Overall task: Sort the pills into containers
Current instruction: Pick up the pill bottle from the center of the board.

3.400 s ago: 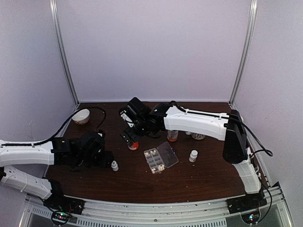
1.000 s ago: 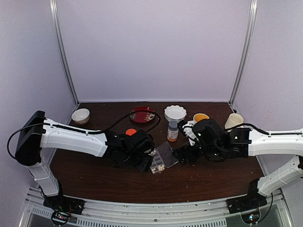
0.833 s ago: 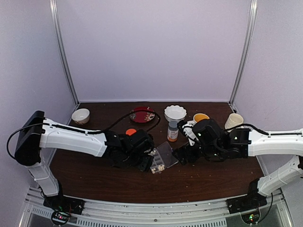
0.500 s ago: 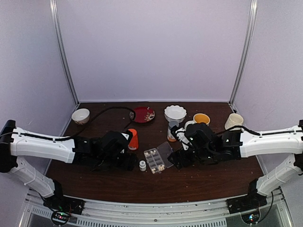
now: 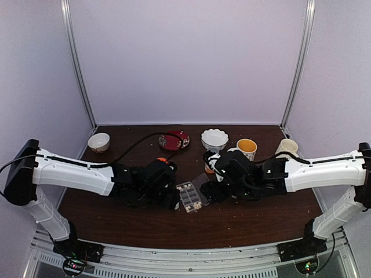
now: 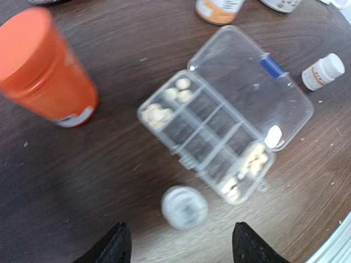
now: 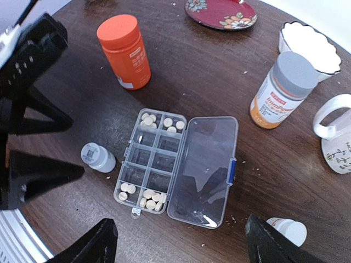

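The clear pill box [image 7: 149, 163] lies open on the table, its lid [image 7: 204, 171] flat to one side. Pills [image 7: 148, 119] fill the two cells at one end, and more pills [image 7: 149, 198] fill the two at the other; the middle cells look empty. In the left wrist view the box [image 6: 211, 139] sits ahead of my left gripper [image 6: 184, 253], which is open. A small white bottle [image 6: 185, 206] stands upright just ahead of its jaws, untouched. My right gripper [image 7: 181, 251] hovers open above the box and holds nothing. From above, both grippers flank the box [image 5: 190, 197].
An orange bottle [image 7: 125, 50] stands behind the box and a grey-capped bottle [image 7: 282, 87] beside the lid. A second small white bottle [image 7: 288, 229] lies past the lid. A red plate [image 5: 174, 140], white bowl [image 5: 214, 139], mug [image 5: 246, 147] and cups line the back.
My left gripper has swung right, closing on the box and coming over the small white bottle. My right gripper has shifted right, toward the lid.
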`<state>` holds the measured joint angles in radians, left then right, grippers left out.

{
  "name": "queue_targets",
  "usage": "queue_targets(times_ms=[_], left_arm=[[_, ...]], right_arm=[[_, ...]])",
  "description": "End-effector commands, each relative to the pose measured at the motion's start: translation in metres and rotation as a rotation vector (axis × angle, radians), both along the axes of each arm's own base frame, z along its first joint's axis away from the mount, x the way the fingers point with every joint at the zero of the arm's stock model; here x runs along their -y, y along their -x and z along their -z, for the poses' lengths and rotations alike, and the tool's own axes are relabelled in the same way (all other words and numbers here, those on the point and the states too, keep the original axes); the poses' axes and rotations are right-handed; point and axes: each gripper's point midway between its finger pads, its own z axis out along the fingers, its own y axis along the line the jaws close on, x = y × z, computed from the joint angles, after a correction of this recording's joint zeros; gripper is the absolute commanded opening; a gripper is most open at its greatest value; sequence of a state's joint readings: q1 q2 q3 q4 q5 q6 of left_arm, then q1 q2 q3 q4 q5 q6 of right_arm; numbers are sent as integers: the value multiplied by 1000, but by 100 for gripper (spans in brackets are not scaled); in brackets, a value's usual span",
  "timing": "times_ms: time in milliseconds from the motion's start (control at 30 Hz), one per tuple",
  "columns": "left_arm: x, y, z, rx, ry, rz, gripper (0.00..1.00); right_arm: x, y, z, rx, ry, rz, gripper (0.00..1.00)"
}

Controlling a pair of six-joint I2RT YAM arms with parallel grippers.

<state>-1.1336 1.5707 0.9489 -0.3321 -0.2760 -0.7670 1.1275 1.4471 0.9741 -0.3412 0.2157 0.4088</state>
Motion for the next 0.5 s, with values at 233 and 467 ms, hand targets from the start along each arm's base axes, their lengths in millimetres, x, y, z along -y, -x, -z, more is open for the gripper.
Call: queue_targets(times_ms=[233, 467], left_arm=[[15, -7, 13, 1, -214, -32, 57], [16, -4, 22, -27, -222, -32, 57]], right_arm=[[44, -8, -28, 119, -54, 151, 84], [47, -7, -31, 131, -78, 160, 84]])
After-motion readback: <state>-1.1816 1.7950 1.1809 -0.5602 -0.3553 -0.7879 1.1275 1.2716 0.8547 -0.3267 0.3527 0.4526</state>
